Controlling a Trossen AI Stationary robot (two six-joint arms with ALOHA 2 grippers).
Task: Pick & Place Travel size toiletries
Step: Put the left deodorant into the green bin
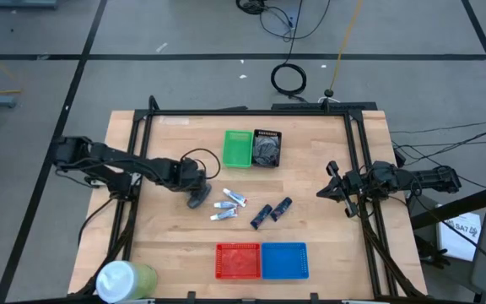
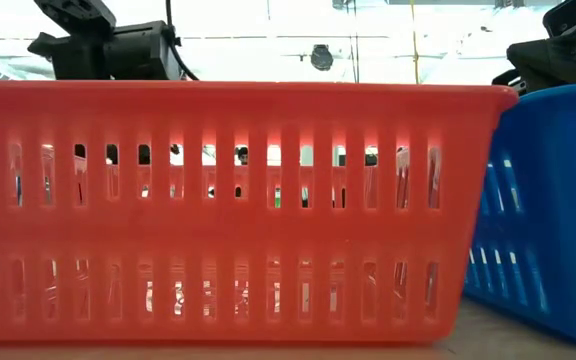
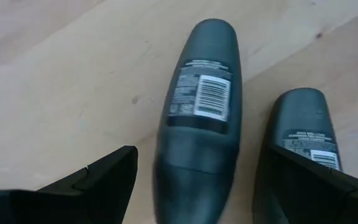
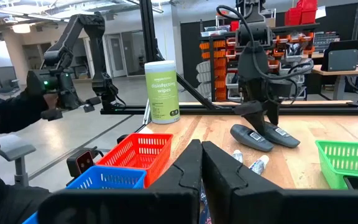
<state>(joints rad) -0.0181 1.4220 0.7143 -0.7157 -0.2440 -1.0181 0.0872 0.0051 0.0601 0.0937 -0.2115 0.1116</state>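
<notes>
My left gripper (image 1: 199,198) (image 3: 199,163) is open and low over two grey oval containers that lie side by side on the wood. Its fingers stand on either side of one container (image 3: 199,93); the other container (image 3: 303,130) lies just outside one finger. I see no touch. The right wrist view shows this gripper (image 4: 263,117) above both containers (image 4: 251,137). Three white-silver tubes (image 1: 227,204) and two dark navy tubes (image 1: 270,211) lie on the table nearby. My right gripper (image 1: 326,187) (image 4: 201,163) is shut and waits near the table's right side.
A green tray (image 1: 238,149) and a black tray (image 1: 267,148) stand toward the far edge. A red tray (image 1: 238,260) and a blue tray (image 1: 284,260) stand at the near edge. A pale green-white wipes cylinder (image 1: 125,279) stands at the near left corner. A person sits on the table's near side.
</notes>
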